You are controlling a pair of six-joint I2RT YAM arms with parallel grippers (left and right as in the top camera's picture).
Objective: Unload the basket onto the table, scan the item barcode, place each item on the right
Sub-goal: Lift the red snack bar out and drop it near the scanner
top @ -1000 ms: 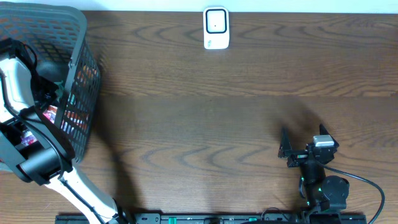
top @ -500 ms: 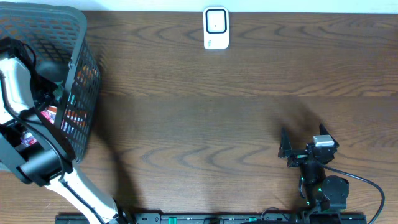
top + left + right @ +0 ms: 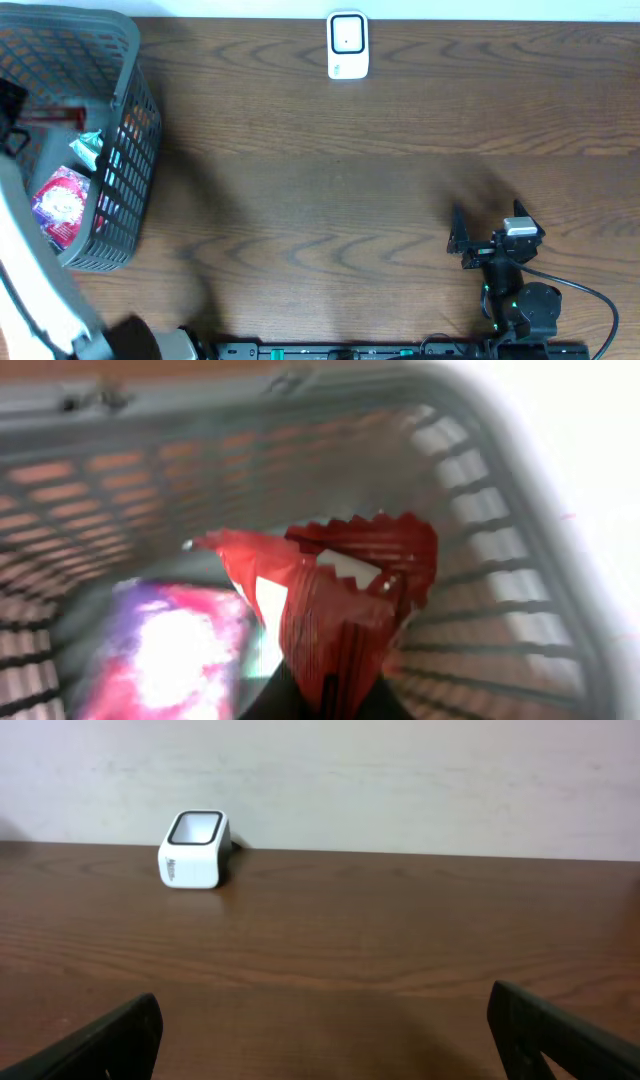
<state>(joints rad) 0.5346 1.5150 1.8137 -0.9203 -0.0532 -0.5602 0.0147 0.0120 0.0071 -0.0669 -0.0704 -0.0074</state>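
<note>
My left gripper (image 3: 325, 698) is shut on a red crinkled packet (image 3: 340, 595) with a white label and holds it up above the grey basket (image 3: 480, 490). The image is blurred by motion. From overhead the left arm is a pale smear along the left edge, with a red streak of the packet (image 3: 48, 117) over the basket (image 3: 125, 120). A white scanner (image 3: 347, 45) stands at the far middle of the table and shows as the scanner (image 3: 193, 848) in the right wrist view. My right gripper (image 3: 486, 222) rests open and empty at the near right.
A pink and purple packet (image 3: 62, 203) and a greenish wrapper (image 3: 88, 150) lie in the basket; the pink packet (image 3: 170, 650) sits just below the held one. A pale wall (image 3: 400, 780) backs the table's far edge.
The left arm has swung up out of the basket with the red packet, uncovering the packets on the basket floor. The right arm has not moved.
</note>
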